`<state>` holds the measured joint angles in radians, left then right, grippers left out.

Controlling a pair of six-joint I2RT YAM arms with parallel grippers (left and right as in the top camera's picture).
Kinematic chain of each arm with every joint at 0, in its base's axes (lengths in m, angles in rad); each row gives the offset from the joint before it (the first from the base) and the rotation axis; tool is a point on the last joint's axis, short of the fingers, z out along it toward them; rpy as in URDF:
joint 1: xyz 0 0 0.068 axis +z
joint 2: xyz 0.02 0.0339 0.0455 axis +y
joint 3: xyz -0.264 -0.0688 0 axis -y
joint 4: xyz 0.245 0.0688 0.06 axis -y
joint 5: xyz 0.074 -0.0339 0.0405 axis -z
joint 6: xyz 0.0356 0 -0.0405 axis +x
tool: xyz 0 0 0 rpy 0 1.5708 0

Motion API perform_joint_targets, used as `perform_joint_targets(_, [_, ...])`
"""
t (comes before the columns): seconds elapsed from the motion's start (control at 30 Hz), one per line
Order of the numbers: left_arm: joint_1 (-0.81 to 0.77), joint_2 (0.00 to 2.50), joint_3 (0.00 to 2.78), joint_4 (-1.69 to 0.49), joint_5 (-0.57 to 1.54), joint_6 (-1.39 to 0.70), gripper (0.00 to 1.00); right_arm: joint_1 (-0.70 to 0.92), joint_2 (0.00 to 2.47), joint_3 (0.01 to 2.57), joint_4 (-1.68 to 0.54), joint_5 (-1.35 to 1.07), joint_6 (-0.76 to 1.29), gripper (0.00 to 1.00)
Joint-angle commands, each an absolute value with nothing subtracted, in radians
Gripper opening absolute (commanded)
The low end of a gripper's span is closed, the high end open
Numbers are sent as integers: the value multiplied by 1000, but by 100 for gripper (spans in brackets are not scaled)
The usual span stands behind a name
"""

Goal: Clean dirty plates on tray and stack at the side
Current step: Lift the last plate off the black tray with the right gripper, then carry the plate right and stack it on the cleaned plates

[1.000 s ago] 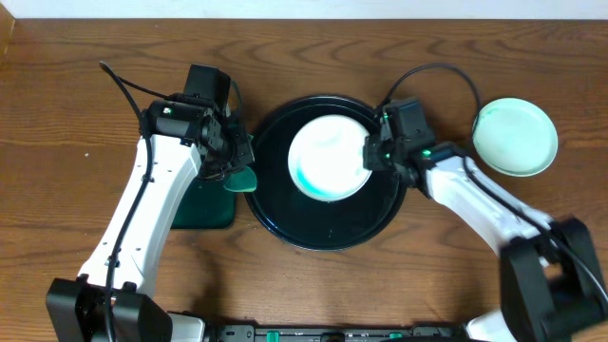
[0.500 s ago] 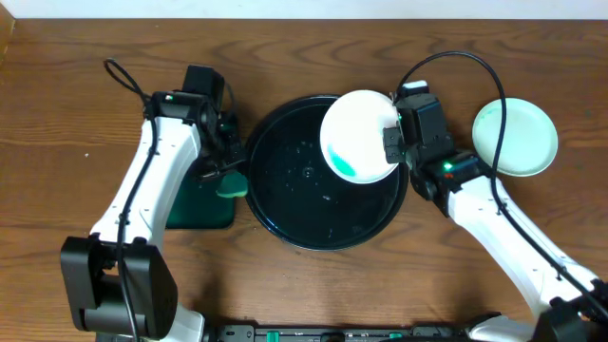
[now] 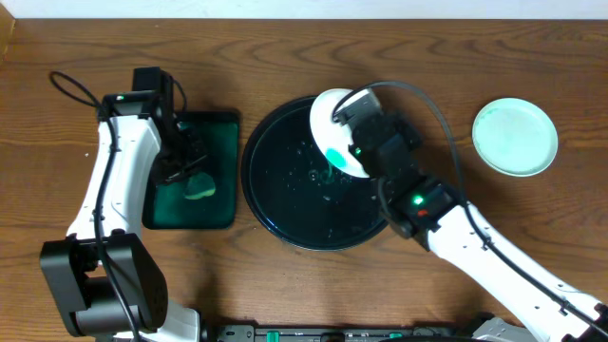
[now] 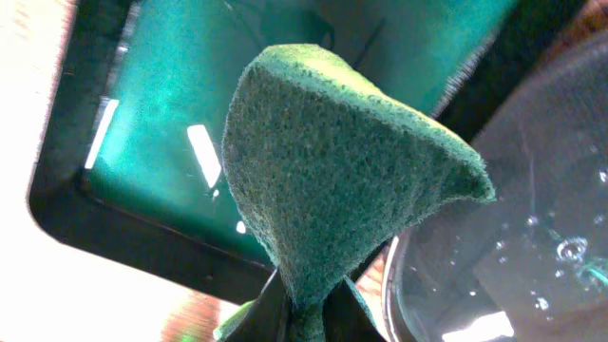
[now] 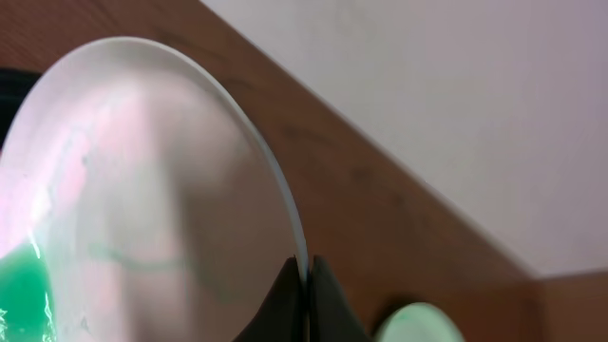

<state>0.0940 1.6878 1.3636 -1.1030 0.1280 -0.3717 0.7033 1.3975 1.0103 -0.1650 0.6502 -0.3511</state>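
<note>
Tilted above the black tray (image 3: 285, 214), the white plate (image 3: 326, 122) is pinched at its rim by the right claw (image 5: 306, 285) and half hidden; a green sponge (image 4: 332, 161) is clamped in the left claw (image 4: 302, 309).

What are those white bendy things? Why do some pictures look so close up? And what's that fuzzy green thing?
The white bendy things are two robot arms. Each one ends in a two-finger pincher called a gripper.

The wide picture is taken by a camera looking straight down at the wooden table. The two close-up pictures come from small cameras on the arms' wrists, so everything in them looks huge.

The fuzzy thing is a green sponge. The left gripper pinches it over a green rectangular tray.

The right gripper pinches the rim of a white plate. The plate is tipped up on its edge over a black round tray, and it has a green smear on it.

A pale green plate lies on the table off to the side.
</note>
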Motion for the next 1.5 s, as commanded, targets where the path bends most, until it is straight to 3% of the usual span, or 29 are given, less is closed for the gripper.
perform_joint_targets(0.0, [130,1697,1352,-1110,119,-352,7,769,1383,1015,-124,847,-561,1])
perform_joint_targets(0.67, [152,1734,1352,-1105,119,-352,7,958,1388,1015,105,1227,-1242,1])
perform_joint_targets(0.9, [152,1734,1352,-1105,119,-352,7,956,1396,1014,130,1192,-1172,1])
perform_joint_targets(1.0, [152,1734,1352,-1108,122,-352,7,990,1424,1014,168,1295,-1214,1])
perform_joint_targets(1.27, [152,1734,1352,-1114,123,-352,7,1005,1440,1014,151,1267,-1060,1])
perform_joint_targets(1.47, [152,1734,1352,-1114,123,-352,7,1002,1457,1014,224,1332,-1155,1])
